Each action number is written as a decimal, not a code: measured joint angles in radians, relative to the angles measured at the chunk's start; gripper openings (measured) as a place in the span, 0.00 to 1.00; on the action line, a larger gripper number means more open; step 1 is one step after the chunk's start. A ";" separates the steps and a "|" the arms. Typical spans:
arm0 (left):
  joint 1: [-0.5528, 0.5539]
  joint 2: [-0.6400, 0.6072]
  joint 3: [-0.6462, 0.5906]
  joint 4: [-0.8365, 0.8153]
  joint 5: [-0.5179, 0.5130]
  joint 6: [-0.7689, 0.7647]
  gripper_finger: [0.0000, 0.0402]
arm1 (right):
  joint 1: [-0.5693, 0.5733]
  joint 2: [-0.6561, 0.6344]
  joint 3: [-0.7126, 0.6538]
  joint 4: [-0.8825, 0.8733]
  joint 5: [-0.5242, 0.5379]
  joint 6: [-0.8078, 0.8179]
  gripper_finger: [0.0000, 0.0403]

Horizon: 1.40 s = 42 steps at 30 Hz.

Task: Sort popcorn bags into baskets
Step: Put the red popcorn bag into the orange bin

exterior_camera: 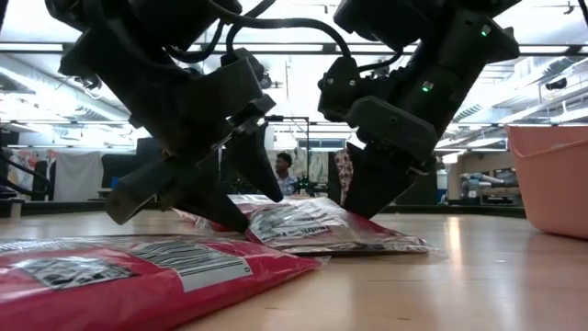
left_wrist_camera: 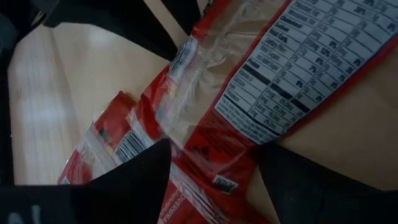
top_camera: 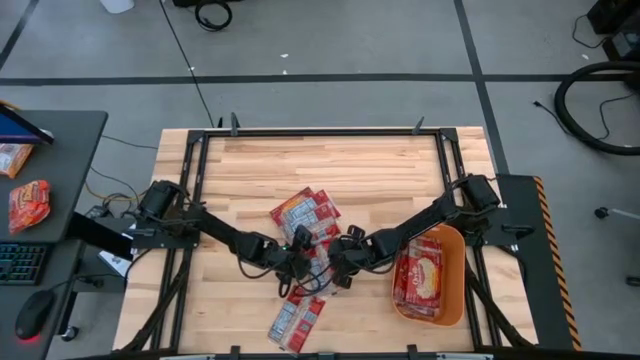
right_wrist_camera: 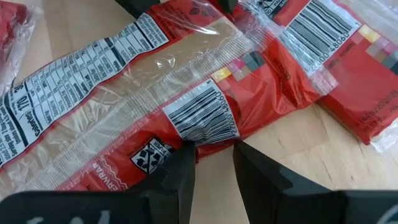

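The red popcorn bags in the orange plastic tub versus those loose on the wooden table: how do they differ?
The bags in the orange plastic tub lie stacked at the right arm's side, untouched. The loose red popcorn bags are scattered mid-table, and both the left gripper and right gripper are down among them. Both sets are red, flat packets.

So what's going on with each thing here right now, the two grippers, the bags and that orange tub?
Left gripper: down at the pile in the table's middle, fingers open astride a bag's end.
Right gripper: down at the same pile, fingers slightly apart at a bag's edge.
Popcorn bags: lying flat, overlapping, on the table.
Orange tub: upright by the right arm, bags already inside.
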 joint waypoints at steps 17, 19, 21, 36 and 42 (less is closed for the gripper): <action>-0.092 -0.020 -0.001 -0.100 -0.046 0.075 0.42 | -0.006 -0.019 0.000 -0.042 0.001 0.053 0.29; -0.106 -0.020 -0.001 -0.102 -0.048 0.093 0.41 | -0.009 -0.019 0.000 -0.042 0.000 0.053 0.29; -0.114 -0.021 -0.001 -0.103 -0.050 0.110 0.40 | -0.009 -0.019 0.000 -0.036 0.001 0.053 0.29; -0.069 -0.019 0.001 -0.108 -0.044 0.163 0.41 | -0.009 -0.019 -0.002 0.074 -0.071 0.052 0.29; -0.083 -0.018 -0.001 -0.105 -0.122 0.156 0.39 | -0.009 -0.025 -0.001 0.068 -0.072 0.048 0.28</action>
